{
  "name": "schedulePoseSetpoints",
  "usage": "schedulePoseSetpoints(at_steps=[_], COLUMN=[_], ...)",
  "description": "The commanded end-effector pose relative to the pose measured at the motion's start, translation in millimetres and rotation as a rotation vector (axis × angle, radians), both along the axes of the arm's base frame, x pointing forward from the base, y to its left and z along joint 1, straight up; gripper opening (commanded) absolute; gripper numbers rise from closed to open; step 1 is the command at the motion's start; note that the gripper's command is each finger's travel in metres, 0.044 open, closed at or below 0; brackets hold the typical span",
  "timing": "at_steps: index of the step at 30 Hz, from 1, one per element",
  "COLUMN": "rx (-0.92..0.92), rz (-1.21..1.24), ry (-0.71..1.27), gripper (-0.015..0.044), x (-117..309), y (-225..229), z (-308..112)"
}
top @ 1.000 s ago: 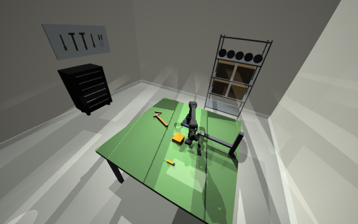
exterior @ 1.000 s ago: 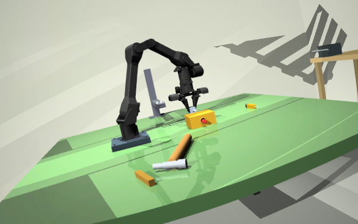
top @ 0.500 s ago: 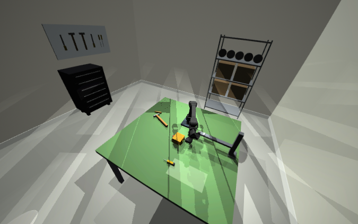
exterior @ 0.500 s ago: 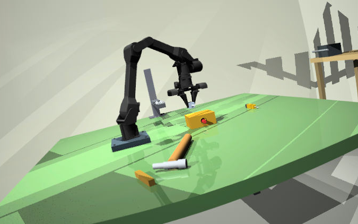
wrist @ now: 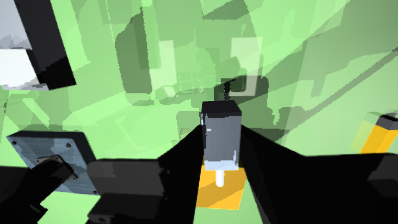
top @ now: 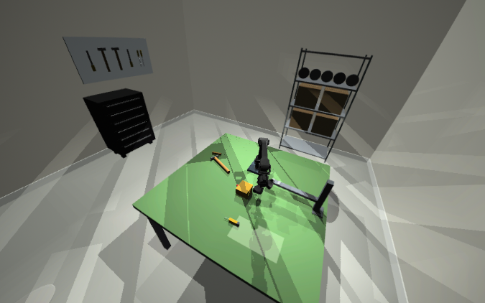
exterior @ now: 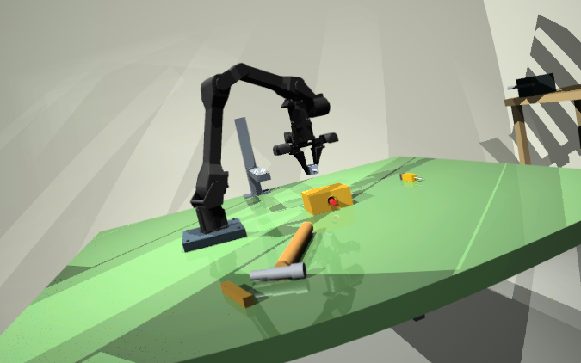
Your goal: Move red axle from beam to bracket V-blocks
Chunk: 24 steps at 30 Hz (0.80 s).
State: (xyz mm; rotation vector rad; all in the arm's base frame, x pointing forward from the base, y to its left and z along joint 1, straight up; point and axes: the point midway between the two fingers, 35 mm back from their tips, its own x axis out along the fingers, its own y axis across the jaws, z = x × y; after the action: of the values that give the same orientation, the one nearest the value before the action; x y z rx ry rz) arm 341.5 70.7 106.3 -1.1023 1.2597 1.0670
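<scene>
A hammer [top: 220, 164] [exterior: 295, 247] lies on the table [top: 206, 203] [exterior: 386, 234] (its handle orange), near a small orange-brown block [top: 216, 154] [exterior: 237, 294]; a yellow-handled tool [top: 233, 221] [exterior: 408, 177] [wrist: 378, 138] lies well apart.

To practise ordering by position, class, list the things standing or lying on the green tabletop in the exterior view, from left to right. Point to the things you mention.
Robot arm's base plate [exterior: 190, 243], orange block [exterior: 237, 294], claw-less hammer [exterior: 295, 246], yellow beam [exterior: 317, 204], yellow-handled screwdriver [exterior: 408, 177].
</scene>
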Motion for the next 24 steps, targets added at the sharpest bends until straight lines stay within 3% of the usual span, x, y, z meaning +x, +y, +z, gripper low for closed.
schedulePoseSetpoints(at_steps=[1,24], rx=[0.002,0.001], rz=[0.003,0.003], ry=[-0.003,-0.005], gripper=[0.0000,0.0000], x=[10.7,30.0], y=[-6.6,-18.5], z=[1.8,-22.9])
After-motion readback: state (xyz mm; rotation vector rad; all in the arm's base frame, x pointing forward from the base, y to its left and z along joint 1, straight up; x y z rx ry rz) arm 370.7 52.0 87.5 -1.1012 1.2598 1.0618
